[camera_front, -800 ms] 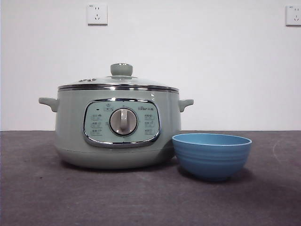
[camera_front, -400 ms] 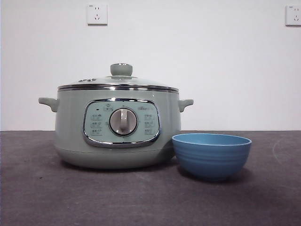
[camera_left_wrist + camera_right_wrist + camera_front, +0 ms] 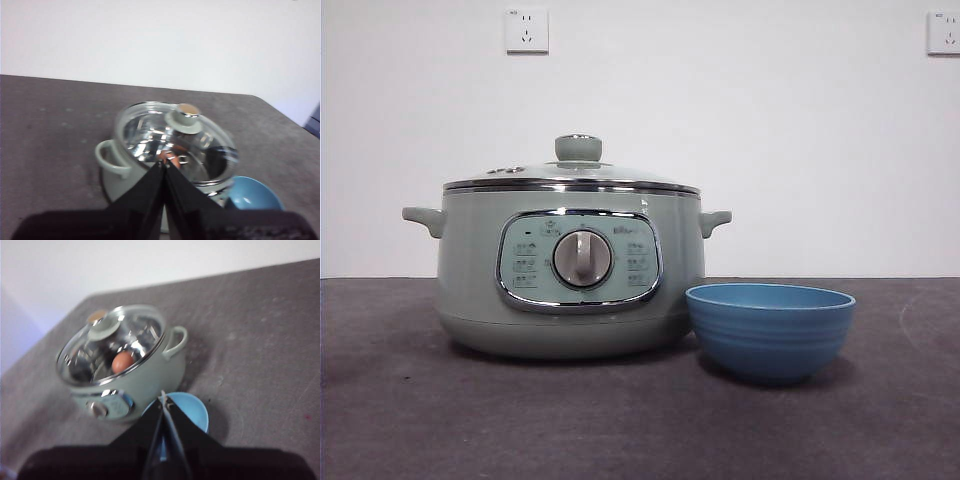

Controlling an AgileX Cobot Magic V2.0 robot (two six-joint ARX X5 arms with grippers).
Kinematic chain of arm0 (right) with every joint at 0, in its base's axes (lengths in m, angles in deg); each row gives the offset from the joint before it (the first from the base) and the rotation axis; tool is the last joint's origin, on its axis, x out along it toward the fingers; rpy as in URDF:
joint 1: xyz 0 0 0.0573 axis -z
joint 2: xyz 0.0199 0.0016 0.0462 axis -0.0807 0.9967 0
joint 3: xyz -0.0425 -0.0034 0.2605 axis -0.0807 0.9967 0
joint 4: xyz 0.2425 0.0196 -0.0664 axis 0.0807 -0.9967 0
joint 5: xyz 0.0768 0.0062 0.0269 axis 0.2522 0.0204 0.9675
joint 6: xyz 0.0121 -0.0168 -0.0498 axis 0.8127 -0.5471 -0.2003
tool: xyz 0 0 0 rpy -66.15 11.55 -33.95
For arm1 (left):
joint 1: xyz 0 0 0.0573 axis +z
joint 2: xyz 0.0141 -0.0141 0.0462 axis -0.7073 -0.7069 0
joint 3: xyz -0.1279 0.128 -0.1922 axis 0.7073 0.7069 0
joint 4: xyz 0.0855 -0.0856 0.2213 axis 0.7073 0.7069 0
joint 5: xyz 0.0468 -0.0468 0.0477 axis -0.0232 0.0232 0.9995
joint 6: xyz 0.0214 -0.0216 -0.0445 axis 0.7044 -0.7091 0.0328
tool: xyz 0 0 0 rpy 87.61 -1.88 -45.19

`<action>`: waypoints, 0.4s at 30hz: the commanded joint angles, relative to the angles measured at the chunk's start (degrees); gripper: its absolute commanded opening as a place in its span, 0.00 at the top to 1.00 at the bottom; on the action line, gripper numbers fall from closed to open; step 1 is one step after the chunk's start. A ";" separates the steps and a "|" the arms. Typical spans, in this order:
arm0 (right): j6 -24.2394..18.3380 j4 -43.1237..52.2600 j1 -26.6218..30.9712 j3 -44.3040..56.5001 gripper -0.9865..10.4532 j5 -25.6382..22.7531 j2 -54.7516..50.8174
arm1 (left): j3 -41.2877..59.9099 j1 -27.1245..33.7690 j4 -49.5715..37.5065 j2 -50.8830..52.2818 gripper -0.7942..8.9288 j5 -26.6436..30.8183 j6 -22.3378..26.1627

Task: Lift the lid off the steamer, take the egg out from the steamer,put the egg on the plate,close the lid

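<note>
Jaws pressed flat together on both arms, nothing between them: the left gripper (image 3: 164,167) and the right gripper (image 3: 163,399) each hang high above the desk (image 3: 620,420), neither touching anything. In the front view no arm shows at all.

Ahead of and below the left gripper sits the lid (image 3: 175,142), seated squarely on the steamer (image 3: 117,180), its pale green knob (image 3: 184,119) upright just beyond the jaw tips. Through the glass, under those tips, a patch of the egg (image 3: 165,156) shows, partly hidden. Further out, on the side away from the steamer's near handle, lies the plate (image 3: 252,196).

From the right gripper outward, the plate (image 3: 192,410) lies directly beneath the tips, with the steamer (image 3: 145,380) just beyond and the egg (image 3: 123,361) plainly visible under the lid (image 3: 112,342).

The step in hand looks to be the lid lift, not yet begun. Judging by position, either arm could take the knob; the left seems better lined up. To do it well, the jaws must first part wider than the knob, then come down centred over it, and close below its flared top rather than on the slick glass. The lift should go straight up, keeping the lid level so the chrome rim does not catch, and carry it clear of the plate.
</note>
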 commanded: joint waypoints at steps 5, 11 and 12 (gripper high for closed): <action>-9.64 -11.74 -0.17 -13.18 0.92 6.38 9.46 | -10.34 0.02 9.86 -8.52 0.93 -6.58 7.15; -14.16 -21.53 -0.39 -19.32 0.92 10.71 14.93 | -15.39 0.02 18.01 -13.79 0.93 -10.84 12.26; -14.99 -22.47 -0.50 -19.65 0.92 10.69 15.47 | -15.67 0.02 18.45 -14.19 0.93 -10.82 12.31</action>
